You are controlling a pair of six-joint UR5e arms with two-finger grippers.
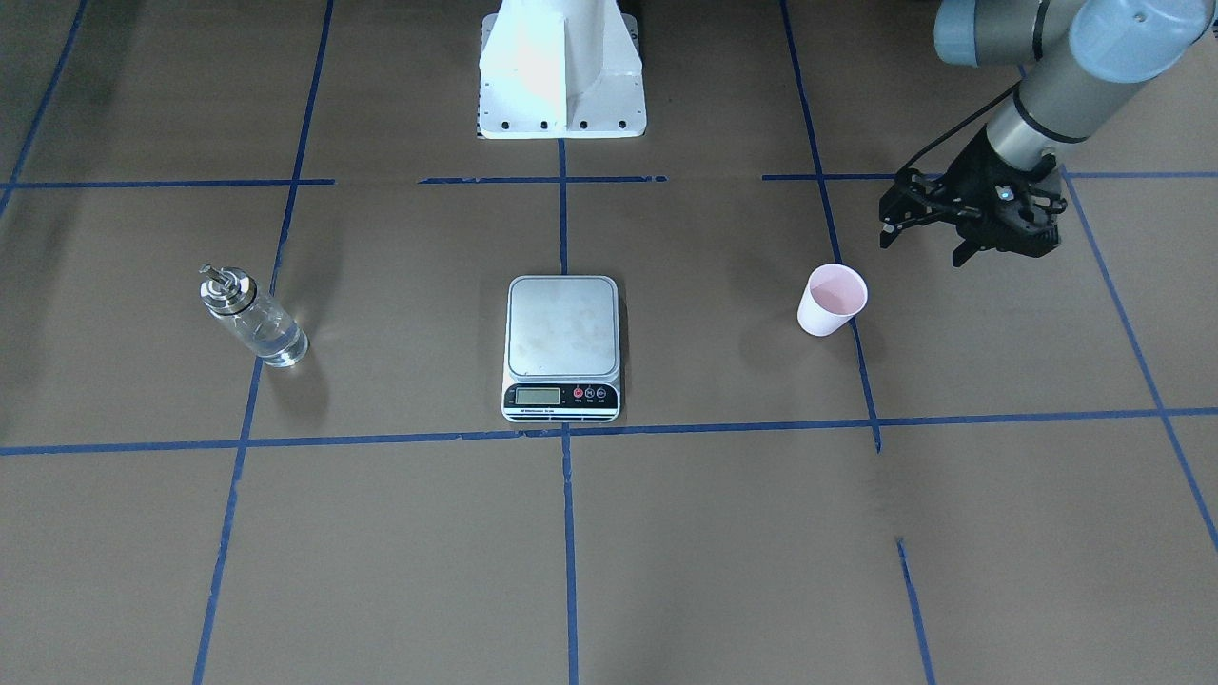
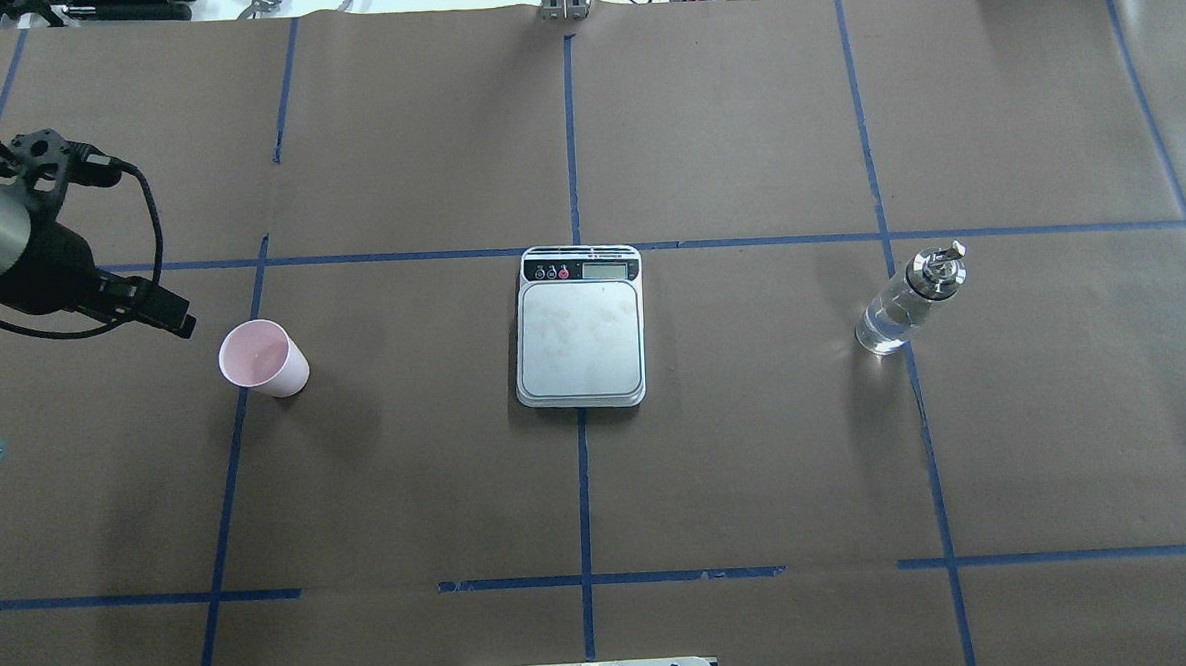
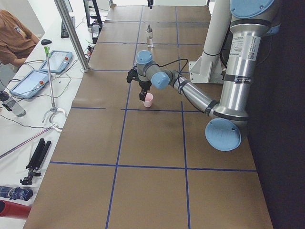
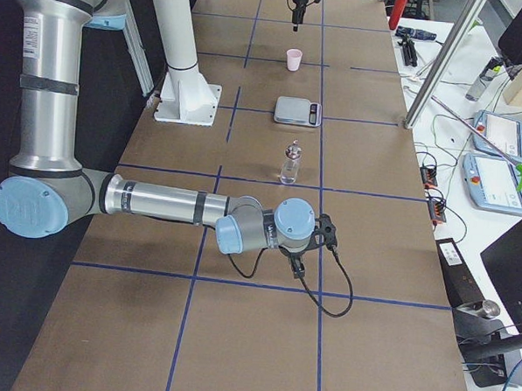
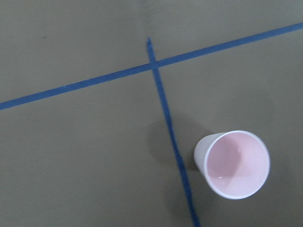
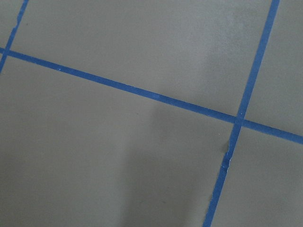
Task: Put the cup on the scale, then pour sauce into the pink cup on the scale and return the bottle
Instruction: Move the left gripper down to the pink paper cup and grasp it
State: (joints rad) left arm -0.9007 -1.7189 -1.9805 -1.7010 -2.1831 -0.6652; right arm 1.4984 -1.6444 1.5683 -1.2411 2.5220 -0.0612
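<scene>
Front-facing view: the pink paper cup (image 1: 834, 301) stands upright on the brown-papered desk (image 1: 723, 533), well apart from the kitchen scale (image 1: 561, 328). The left claw (image 1: 920, 247) hovers near the cup with its fingers spread, gripping nothing. The glass bottle (image 1: 255, 319), with clear sauce (image 1: 273, 340) in it, stands well off on the scale's other side.

Overhead view: cup, scale and bottle sit in a row, none touching.

Left side view: the near arm's claw hangs higher than the cup, off to its side.

Right side view: the right claw (image 4: 297, 269) is low over the desk, apart from the bottle; whether it is open I cannot tell.

Left wrist view: the cup's mouth sits just beside a blue tape line (image 5: 165, 118).

Right wrist view: brown paper crossed by tape.
</scene>
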